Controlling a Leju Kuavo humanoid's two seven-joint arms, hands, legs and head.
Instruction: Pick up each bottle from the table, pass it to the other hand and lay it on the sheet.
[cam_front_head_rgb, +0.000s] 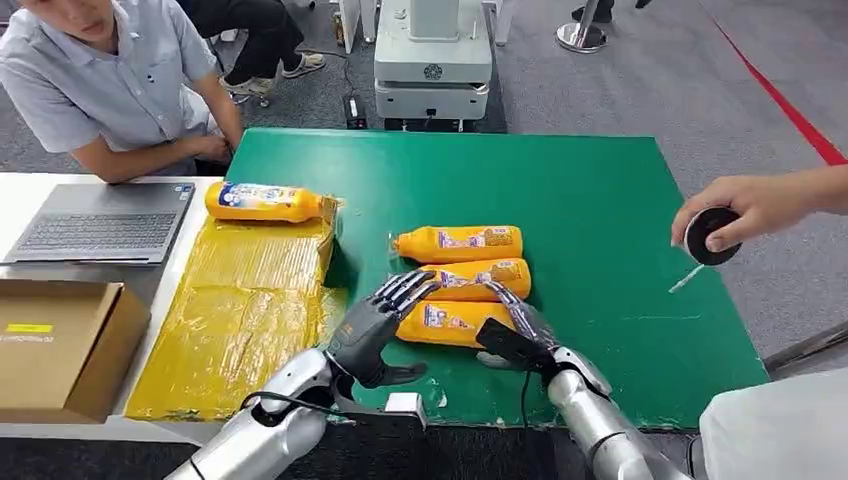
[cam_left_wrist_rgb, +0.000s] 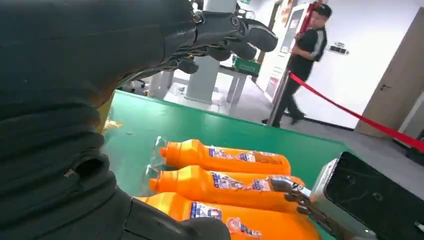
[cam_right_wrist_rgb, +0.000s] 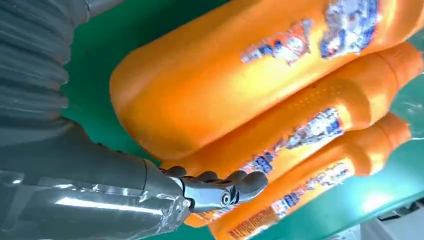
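In the head view, three orange bottles lie side by side on the green mat (cam_front_head_rgb: 600, 200): the far bottle (cam_front_head_rgb: 460, 243), the middle bottle (cam_front_head_rgb: 485, 277) and the near bottle (cam_front_head_rgb: 450, 323). A fourth bottle (cam_front_head_rgb: 262, 201) lies at the far edge of the yellow sheet (cam_front_head_rgb: 240, 310), left of the mat. The left hand (cam_front_head_rgb: 385, 318) reaches in from below, palm turned towards the bottles, its fingers spread and extended over the neck end of the middle and near bottles; it grasps nothing. The right hand (cam_front_head_rgb: 520, 325) sits at the base end of the near bottle, fingers stretched along it and up against the middle one; whether they grip cannot be told here. At the right edge a person's hand (cam_front_head_rgb: 745, 205) holds a dark round object (cam_front_head_rgb: 708, 235) above the mat. A seated person leans near a laptop (cam_front_head_rgb: 105, 220), and a cardboard box (cam_front_head_rgb: 65, 345) stands on the white table.

In the left wrist view, the left hand (cam_left_wrist_rgb: 220, 37) hovers above the three bottles with fingers loosely extended and apart, touching none. The right hand's fingertips (cam_left_wrist_rgb: 290, 187) rest on the middle bottle.

In the right wrist view, the right hand (cam_right_wrist_rgb: 215, 190) lies beside the bottles' base ends, fingers slightly curled against the middle bottle, not wrapped round any.
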